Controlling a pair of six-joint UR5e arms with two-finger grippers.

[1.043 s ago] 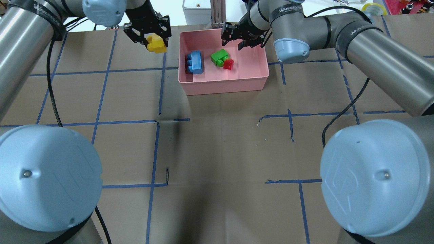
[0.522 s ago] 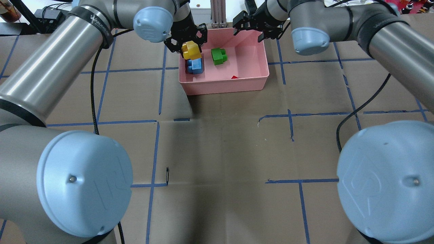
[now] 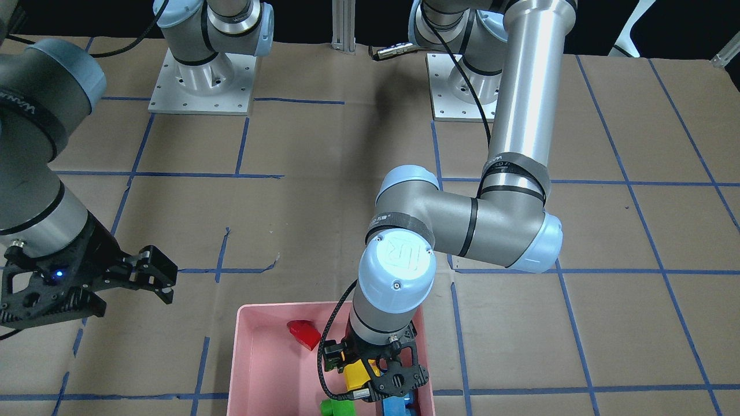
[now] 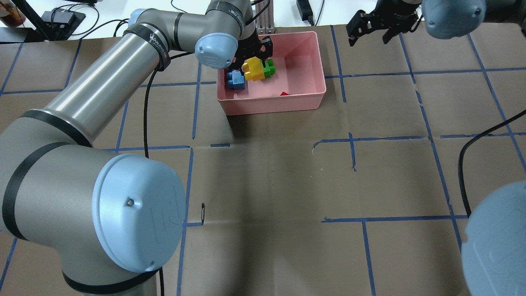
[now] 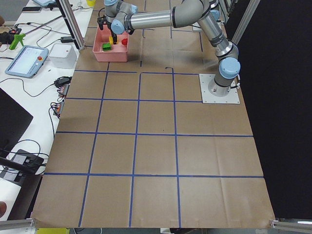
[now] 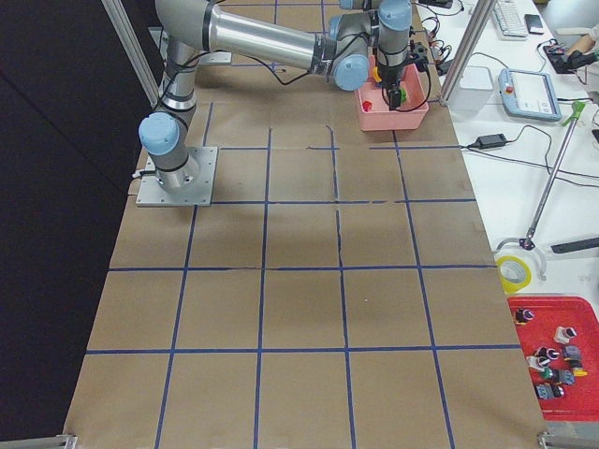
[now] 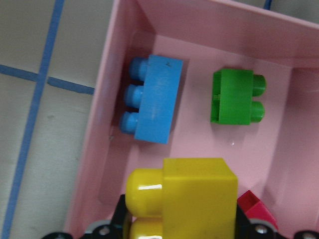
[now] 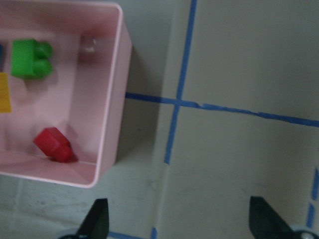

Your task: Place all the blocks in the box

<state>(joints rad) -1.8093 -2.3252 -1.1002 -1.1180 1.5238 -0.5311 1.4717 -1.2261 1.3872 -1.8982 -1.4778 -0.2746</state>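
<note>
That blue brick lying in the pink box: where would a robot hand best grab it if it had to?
Probably from straight above, pinching the blue brick across its two short flat ends. It lies on its side with its studs pointing at the side wall of the box, leaving little room for a finger there, while both ends look free.

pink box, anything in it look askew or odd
The red brick looks tipped up on an edge by a wall of the box. The blue brick and green brick lie on their sides, studs pointing sideways. Nothing spilled or damaged.
</note>
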